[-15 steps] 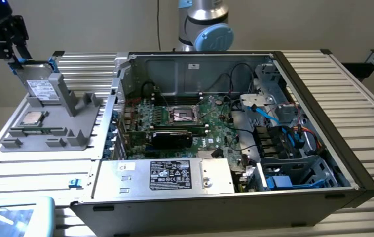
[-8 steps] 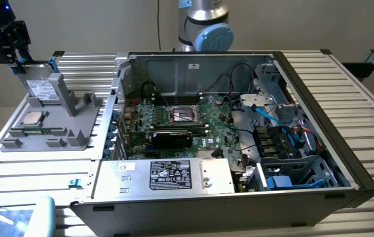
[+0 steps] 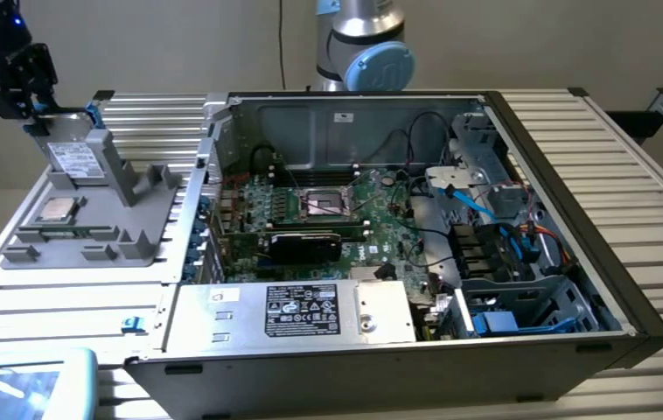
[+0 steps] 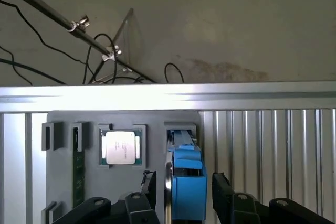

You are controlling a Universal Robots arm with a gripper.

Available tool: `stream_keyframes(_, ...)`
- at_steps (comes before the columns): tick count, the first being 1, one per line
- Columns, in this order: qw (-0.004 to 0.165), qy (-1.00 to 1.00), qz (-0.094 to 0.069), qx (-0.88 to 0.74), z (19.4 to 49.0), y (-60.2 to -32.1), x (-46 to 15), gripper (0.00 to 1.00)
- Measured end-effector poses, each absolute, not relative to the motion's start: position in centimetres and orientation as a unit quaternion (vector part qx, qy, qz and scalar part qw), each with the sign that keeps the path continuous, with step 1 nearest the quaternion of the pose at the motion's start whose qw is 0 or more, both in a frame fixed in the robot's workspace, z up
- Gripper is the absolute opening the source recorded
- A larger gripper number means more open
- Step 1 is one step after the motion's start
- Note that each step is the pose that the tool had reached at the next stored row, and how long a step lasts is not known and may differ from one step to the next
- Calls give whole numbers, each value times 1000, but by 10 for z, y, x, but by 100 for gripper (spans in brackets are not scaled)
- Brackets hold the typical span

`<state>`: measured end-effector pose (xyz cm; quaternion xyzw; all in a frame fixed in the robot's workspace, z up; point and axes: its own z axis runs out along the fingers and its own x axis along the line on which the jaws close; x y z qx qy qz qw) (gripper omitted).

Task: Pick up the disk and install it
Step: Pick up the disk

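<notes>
Two black fingers (image 4: 149, 187) sit closest to my wrist camera, and I read the gripper (image 4: 184, 177) as open. Its jaws stand one on each side of the disk (image 4: 188, 192) with a thin gap visible on both sides, so nothing is clamped. The disk stands on edge in its slot, with its bright blue frame facing the camera. Just to the left of it, a square silver processor chip (image 4: 122, 148) lies flat in its own pocket of the grey fixture (image 4: 63, 192), and a green memory stick (image 4: 79, 174) lies a pocket further along. Past the fixture I see the bright edge of the slatted metal table (image 4: 262, 140), then bare floor with loose black cables (image 4: 100, 56).

On the exterior feed, the gripper (image 3: 38, 118) hangs at the upright disk (image 3: 75, 157), at the far end of the fixture (image 3: 98, 241) on the exterior view's left. The open computer case (image 3: 646, 324) lies beside it. Inside the case, a silver box (image 3: 308, 311) with a black label is nearest, the motherboard (image 3: 320, 210) sits behind that, and the arm (image 3: 361, 44) rises at the back.
</notes>
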<state>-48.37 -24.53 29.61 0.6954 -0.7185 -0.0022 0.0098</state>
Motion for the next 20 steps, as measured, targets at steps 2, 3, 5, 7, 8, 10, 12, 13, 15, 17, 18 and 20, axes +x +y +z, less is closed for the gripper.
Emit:
stream_keyframes(2,10,-718,-2,696,295,-245,-484,55)
stream_keyframes(3,10,-718,-2,696,295,-245,-484,55)
stream_keyframes(5,10,-718,-2,696,294,-246,-484,55)
stream_keyframes(7,10,-718,-2,696,294,-246,-484,55)
stream_keyframes(8,10,-718,-2,696,293,-246,-484,55)
stream_keyframes(10,10,-718,-2,696,292,-246,-484,55)
stream_keyframes(12,10,-718,-2,695,292,-246,-483,55)
stream_keyframes(13,10,-719,-2,695,291,-246,-483,55)
stream_keyframes(15,10,-720,-3,694,291,-246,-483,55)
stream_keyframes(17,9,-722,-3,691,290,-246,-483,55)
stream_keyframes(18,10,-724,-3,690,290,-246,-483,55)
stream_keyframes(20,9,-726,-3,688,290,-246,-483,55)
